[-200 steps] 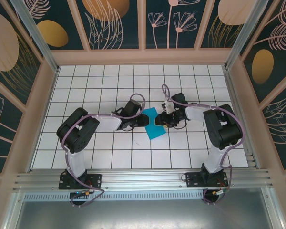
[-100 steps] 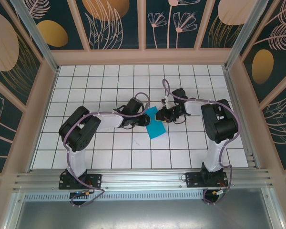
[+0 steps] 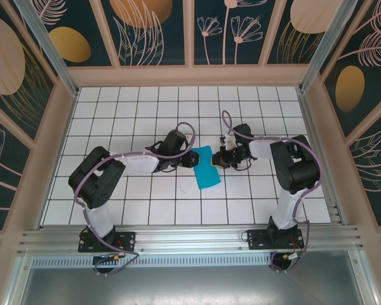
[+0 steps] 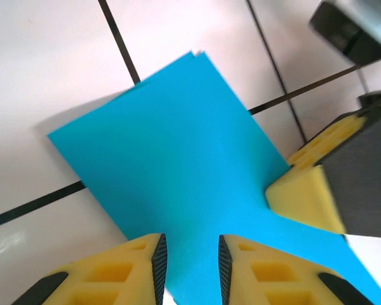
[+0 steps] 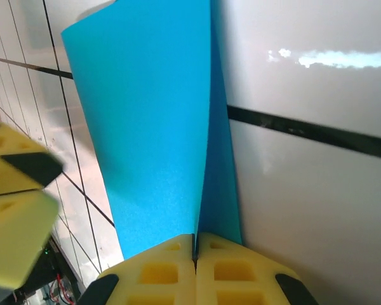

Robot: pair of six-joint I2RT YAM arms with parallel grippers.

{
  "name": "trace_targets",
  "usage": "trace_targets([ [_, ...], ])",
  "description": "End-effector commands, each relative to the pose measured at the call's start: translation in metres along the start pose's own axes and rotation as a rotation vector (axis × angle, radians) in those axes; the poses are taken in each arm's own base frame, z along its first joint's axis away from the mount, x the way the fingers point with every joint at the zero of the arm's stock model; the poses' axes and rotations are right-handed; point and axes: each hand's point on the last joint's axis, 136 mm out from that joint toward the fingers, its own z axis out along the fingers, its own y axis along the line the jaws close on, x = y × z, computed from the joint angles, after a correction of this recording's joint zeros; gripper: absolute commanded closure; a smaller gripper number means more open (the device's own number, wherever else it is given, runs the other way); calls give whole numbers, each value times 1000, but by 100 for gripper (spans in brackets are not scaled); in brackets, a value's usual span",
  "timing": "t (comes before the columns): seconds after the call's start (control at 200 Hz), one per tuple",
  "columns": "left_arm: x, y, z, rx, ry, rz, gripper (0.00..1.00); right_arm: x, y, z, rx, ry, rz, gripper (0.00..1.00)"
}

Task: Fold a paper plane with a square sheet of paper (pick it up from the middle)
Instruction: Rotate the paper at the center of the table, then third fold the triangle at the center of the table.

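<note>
On the tiled table (image 3: 114, 121), the folded square sheet of paper (image 3: 207, 168) lies between the arms. The right gripper (image 5: 195, 244) pinches its edge, and the left gripper (image 4: 189, 253) stands narrowly parted over it.

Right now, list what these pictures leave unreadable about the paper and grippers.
Top external: jaws of left gripper and right gripper, too small, under the wrists.
Left wrist: paper's lower right corner, cut off by the frame edge.
Right wrist: paper's near edge, hidden behind the right gripper's fingers.
</note>
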Motion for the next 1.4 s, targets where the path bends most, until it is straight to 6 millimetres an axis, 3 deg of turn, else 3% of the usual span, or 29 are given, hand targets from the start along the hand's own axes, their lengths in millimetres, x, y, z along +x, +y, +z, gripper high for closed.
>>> trace_targets([
  [0.0,-21,-15,-28,47,-132,-10,68,-3,14,-3,-6,-58,33,100],
  [0.22,-3,-11,-69,8,-228,17,67,4,23,-4,11,-138,89,100],
  [0.435,20,-30,-85,-21,-272,104,60,10,22,-3,24,-177,147,100],
  [0.676,48,-50,-74,-103,-225,274,51,16,19,0,8,-198,205,100],
  [0.881,74,-72,-47,-140,-102,468,45,17,23,1,-7,-208,228,100],
  [1.131,84,-95,-33,-116,-76,519,38,16,26,1,-7,-213,241,100],
  [1.396,94,-93,-16,-216,-50,558,37,12,29,0,-13,-219,246,100],
])
